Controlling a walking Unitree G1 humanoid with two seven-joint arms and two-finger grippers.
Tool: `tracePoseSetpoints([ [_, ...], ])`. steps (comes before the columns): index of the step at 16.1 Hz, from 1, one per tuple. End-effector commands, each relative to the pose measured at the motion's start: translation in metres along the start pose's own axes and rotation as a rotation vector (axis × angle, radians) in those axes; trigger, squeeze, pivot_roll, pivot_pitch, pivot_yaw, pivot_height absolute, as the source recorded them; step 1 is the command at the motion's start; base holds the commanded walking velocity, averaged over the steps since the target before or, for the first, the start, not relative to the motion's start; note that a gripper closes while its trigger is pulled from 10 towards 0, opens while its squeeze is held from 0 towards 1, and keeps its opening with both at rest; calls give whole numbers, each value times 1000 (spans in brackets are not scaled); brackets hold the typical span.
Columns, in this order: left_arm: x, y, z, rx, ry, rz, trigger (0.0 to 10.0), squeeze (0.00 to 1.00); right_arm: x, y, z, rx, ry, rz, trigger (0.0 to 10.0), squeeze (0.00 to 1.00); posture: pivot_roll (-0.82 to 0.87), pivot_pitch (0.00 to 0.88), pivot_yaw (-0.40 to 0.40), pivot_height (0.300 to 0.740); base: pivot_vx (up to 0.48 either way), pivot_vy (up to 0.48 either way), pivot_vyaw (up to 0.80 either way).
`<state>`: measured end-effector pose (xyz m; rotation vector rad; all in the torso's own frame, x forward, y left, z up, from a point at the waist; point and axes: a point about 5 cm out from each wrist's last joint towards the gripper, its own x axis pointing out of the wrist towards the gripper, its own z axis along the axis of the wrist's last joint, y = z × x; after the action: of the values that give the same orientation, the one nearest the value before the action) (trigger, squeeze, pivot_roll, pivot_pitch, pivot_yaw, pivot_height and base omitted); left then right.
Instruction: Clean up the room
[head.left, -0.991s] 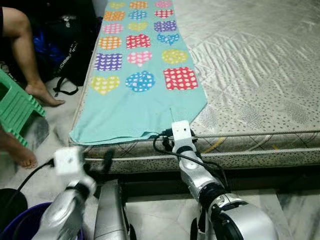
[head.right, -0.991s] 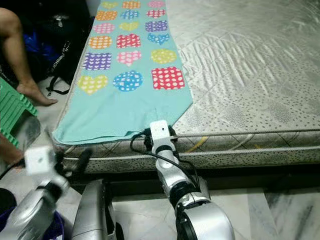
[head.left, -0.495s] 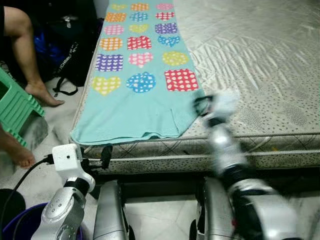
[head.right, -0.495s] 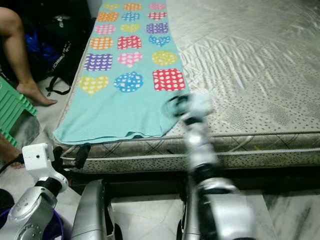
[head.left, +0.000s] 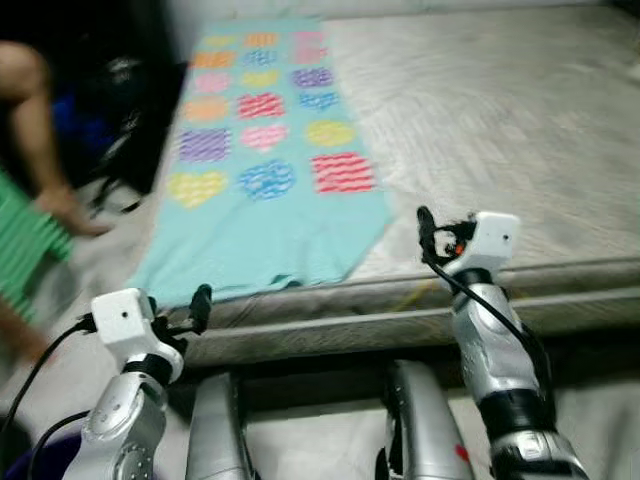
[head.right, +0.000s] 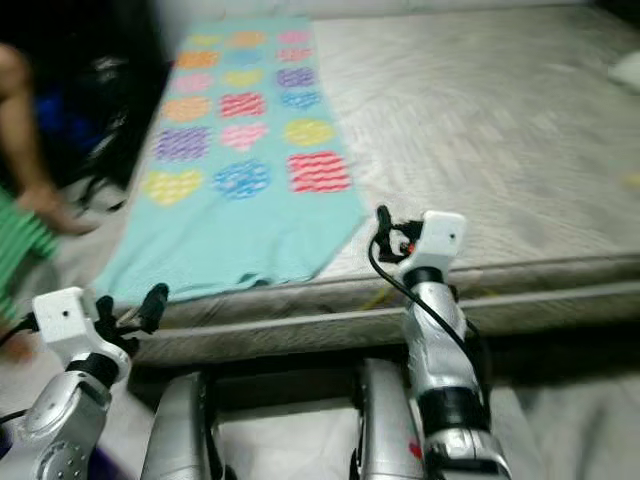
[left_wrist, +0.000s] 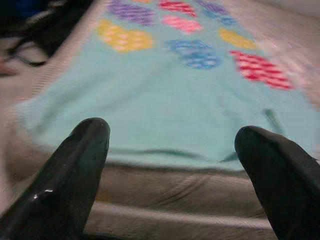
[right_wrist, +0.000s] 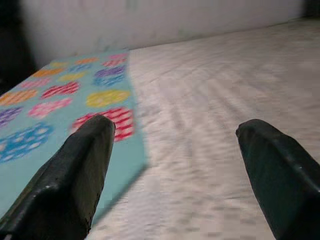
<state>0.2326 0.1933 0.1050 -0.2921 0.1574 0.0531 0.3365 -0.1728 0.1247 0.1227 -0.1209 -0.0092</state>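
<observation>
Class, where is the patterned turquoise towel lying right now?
The towel lies flat along the left part of the mattress, its near edge at the mattress edge, just ahead of the left gripper.

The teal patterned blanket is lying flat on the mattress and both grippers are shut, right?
Not quite. The teal patterned blanket does lie flat on the mattress, but the left gripper and right gripper are open, as both wrist views show.

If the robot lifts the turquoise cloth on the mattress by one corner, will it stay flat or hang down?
The turquoise cloth would probably hang limp: it lies thin and flat, its near edge drooping over the mattress. It looks light, so it would likely slide rather than resist.
</observation>
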Motion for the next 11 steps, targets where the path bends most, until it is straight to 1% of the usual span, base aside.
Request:
tracePoseSetpoints([
  [1,2,-1,3,7,-16,-8,10000,0,0,2,5,-13,-6,16,10000,0,29,2,50,486,0,0,0],
  [3,3,-2,3,5,-18,-10,10000,0,-2,2,7,-24,0,17,10000,0,29,2,50,486,0,0,0],
  [5,4,-3,3,3,-21,-10,10000,0,-2,4,10,-84,13,29,10000,0,25,0,50,486,0,0,0],
  [6,5,-3,3,3,-22,-12,10000,0,-3,6,11,-117,14,37,10000,0,26,0,48,486,0,0,800],
  [7,5,-3,3,3,-22,-12,10000,0,-3,7,11,-125,15,39,10000,0,26,0,48,486,0,0,800],
  [11,6,-4,3,-1,-26,-17,10000,0,-5,9,11,-121,26,38,10000,0,30,0,46,486,0,0,800],
])
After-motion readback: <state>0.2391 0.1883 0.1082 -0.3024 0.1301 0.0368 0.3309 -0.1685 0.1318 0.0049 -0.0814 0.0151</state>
